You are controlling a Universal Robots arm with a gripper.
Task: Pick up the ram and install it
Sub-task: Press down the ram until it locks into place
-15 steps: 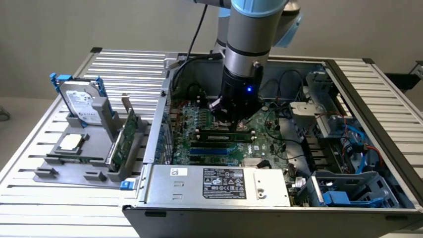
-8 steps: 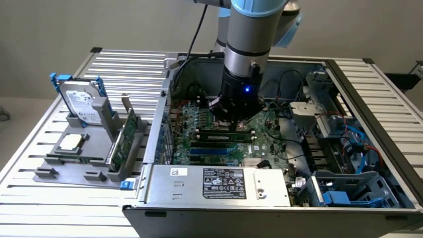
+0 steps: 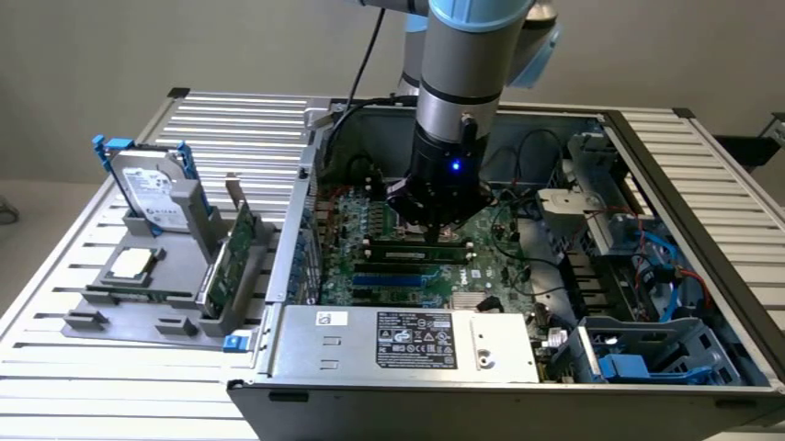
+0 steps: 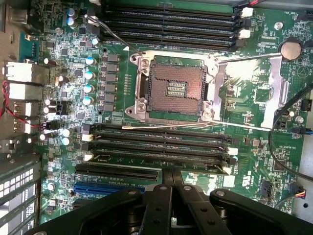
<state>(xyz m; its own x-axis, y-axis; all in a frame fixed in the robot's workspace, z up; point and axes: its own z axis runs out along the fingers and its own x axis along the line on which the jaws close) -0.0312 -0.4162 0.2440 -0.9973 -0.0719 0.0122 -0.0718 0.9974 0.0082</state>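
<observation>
Gripper clenched, low over the motherboard, nothing visibly held; ram seems seated in a slot beneath it. Risk: uneven seating, since pressing one end could tilt it and leave a latch open

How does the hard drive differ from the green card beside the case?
The hard drive is a silver block with a white label, in a blue-handled frame; the green card is a thin bare circuit board. The drive stands at the far end of the grey holder, the card along its side nearer the case. Both stand on edge.
</observation>
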